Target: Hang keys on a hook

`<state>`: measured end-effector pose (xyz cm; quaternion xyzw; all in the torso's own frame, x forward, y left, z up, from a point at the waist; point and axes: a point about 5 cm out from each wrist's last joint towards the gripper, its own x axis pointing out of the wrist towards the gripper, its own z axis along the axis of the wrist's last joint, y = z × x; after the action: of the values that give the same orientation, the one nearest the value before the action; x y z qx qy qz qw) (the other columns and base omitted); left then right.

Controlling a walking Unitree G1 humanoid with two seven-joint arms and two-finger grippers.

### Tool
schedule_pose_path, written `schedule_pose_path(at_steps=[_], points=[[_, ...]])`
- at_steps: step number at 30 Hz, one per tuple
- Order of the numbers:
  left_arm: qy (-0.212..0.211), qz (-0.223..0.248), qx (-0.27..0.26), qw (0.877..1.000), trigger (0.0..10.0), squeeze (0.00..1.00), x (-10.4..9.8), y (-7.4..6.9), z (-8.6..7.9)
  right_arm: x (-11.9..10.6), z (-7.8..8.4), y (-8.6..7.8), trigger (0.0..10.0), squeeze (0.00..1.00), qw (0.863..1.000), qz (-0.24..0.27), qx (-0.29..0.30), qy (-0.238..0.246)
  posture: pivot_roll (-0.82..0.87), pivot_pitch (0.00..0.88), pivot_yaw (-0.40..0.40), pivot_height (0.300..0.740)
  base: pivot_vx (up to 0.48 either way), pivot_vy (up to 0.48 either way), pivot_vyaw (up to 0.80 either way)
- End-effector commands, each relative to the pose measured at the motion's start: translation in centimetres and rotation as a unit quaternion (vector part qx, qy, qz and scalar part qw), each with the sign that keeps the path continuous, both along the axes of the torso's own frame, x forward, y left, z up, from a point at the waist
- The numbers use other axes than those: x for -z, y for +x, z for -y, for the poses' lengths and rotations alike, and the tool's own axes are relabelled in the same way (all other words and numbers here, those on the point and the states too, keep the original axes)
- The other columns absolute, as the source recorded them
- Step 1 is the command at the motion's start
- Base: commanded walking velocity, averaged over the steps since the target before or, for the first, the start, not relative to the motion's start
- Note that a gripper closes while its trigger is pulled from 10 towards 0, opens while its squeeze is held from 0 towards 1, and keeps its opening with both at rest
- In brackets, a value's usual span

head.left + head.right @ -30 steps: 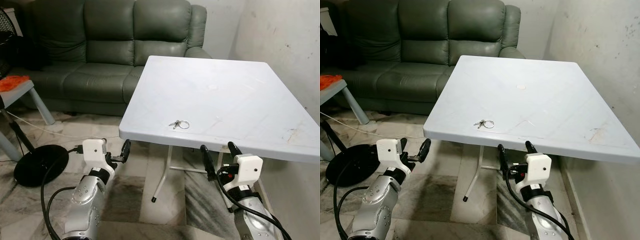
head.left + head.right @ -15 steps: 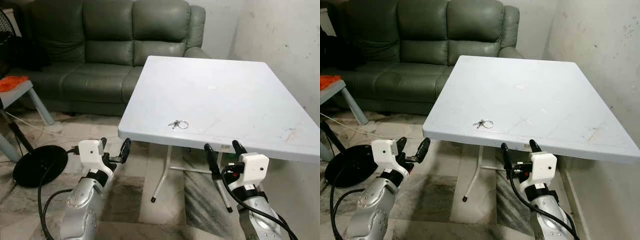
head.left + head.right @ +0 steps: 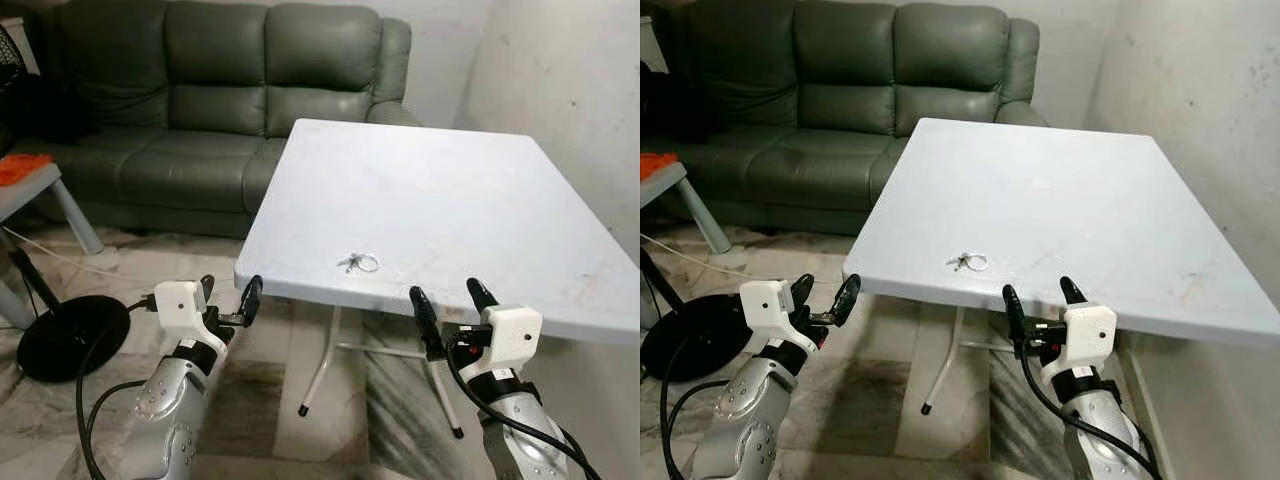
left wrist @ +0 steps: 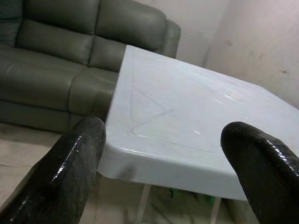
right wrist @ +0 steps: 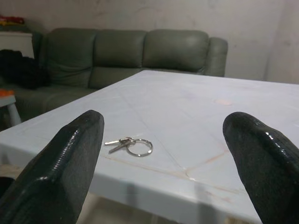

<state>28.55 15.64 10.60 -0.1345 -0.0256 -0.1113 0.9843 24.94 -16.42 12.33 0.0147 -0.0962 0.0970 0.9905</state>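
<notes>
A small bunch of keys (image 3: 359, 263) on a metal ring lies near the front edge of the white table (image 3: 450, 190). The right wrist view looks straight at the keys (image 5: 130, 145) between its two fingers. My right gripper (image 3: 450, 305) is open, held just in front of the table's front edge, a little right of the keys and higher than the tabletop. My left gripper (image 3: 230, 296) is open too, held beside the table's front left corner, higher than its edge. No hook can be made out.
A dark green leather sofa (image 3: 220, 100) stands behind the table. A black round fan base (image 3: 70, 335) with a cable sits on the floor at left, next to a grey stool (image 3: 30, 190) bearing something orange. A pale wall (image 3: 570, 90) runs along the right.
The camera has moved closer and tilted, so the table sits lower and nearer. Both grippers have risen slightly. The keys lie where they were.
</notes>
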Motion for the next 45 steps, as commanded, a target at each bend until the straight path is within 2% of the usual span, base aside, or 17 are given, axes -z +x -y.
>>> schedule_pose_path(at_steps=[1,18,25,31,37,45], points=[[-0.002,0.003,0.003,1.0,10.0,0.0,-0.3,-0.1,0.0,-0.6,-0.3,0.1,10.0,0.0,1.0,0.008,-0.008,-0.001,-0.05,0.014,-0.036,0.74,0.42,0.0,0.0],[-0.009,-0.004,0.001,1.0,10.0,0.0,-0.2,-0.1,0.6,-0.6,-0.6,0.1,10.0,0.0,1.0,0.006,-0.016,-0.004,-0.05,0.012,-0.038,0.74,0.385,0.0,0.0],[-0.01,-0.003,-0.004,1.0,10.0,0.0,0.0,-0.3,1.0,-0.5,-0.7,0.1,10.0,0.0,1.0,0.001,-0.027,-0.008,-0.05,0.013,-0.039,0.74,0.0,0.0,0.0],[-0.009,-0.005,0.023,1.0,10.0,0.0,0.2,-1.0,2.0,-0.2,-1.1,0.4,10.0,0.0,0.996,-0.019,-0.085,-0.024,-0.05,0.014,-0.038,0.74,0.0,0.0,0.0],[-0.011,-0.008,0.033,0.999,10.0,0.0,0.4,-1.3,2.5,-0.7,-0.9,1.6,10.0,0.0,0.992,-0.022,-0.117,-0.05,-0.05,0.012,-0.043,0.74,0.0,0.0,0.0],[-0.017,-0.015,0.034,0.999,10.0,0.0,0.7,-1.7,2.8,-1.4,-1.0,2.8,10.0,0.0,0.989,-0.017,-0.136,-0.056,-0.03,0.008,-0.054,0.74,0.0,0.0,0.0]])
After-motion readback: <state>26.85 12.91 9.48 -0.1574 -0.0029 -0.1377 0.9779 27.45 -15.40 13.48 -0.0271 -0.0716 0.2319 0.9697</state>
